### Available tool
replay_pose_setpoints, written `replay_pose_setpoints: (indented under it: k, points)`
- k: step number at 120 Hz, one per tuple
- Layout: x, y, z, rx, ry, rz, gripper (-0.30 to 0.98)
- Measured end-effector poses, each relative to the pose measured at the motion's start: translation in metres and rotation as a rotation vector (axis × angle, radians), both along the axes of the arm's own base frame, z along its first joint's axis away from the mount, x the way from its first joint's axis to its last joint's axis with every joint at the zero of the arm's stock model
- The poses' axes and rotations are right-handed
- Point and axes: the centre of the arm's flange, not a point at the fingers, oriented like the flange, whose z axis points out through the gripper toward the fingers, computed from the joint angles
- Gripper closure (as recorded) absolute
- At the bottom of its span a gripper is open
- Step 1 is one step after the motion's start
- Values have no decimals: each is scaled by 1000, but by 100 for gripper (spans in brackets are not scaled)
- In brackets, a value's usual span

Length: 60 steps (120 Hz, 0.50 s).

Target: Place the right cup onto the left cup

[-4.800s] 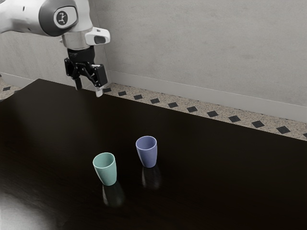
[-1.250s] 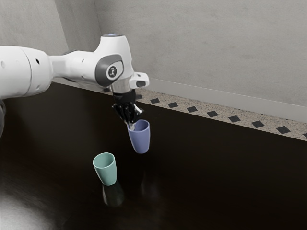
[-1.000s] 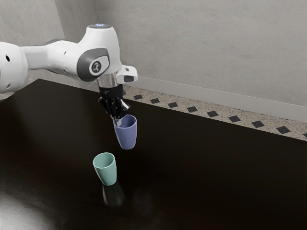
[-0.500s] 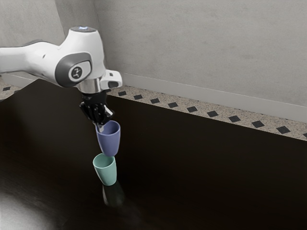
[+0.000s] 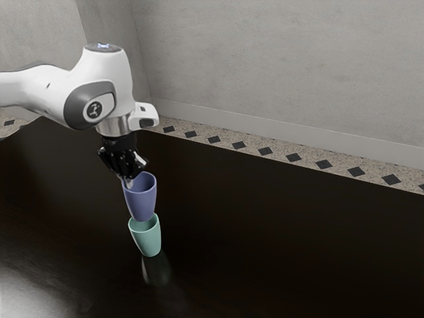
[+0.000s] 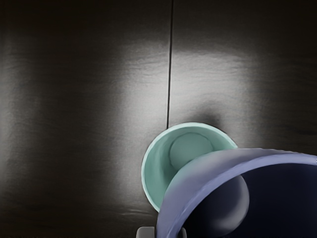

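My gripper (image 5: 129,182) is shut on the left rim of the blue-purple cup (image 5: 141,200) in the exterior view, one finger outside and one inside its wall. That cup hangs nearly upright, its base at the rim of the green cup (image 5: 147,240), which stands upright on the table. In the wrist view the purple cup (image 6: 185,193) covers part of the green cup (image 6: 158,171), whose inner bottom is partly visible. Beside the purple cup's wall, the gripper (image 6: 166,232) shows its tips. Whether the cups touch I cannot tell.
The dark glossy table (image 5: 278,232) extends around both cups and reflects the green one. Beyond its far edge lie a patterned floor strip (image 5: 265,152) and a grey wall (image 5: 285,66).
The gripper took hold of the purple cup and lifted it from the table. It has since carried it toward the exterior view's left, over the green cup, which has stayed put.
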Motion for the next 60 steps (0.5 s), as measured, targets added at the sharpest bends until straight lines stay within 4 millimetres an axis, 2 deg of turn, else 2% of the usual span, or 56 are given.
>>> replay_pose_setpoints:
  k: [60]
  points:
    - [3, 1, -19, -8, 10, 31, 79]
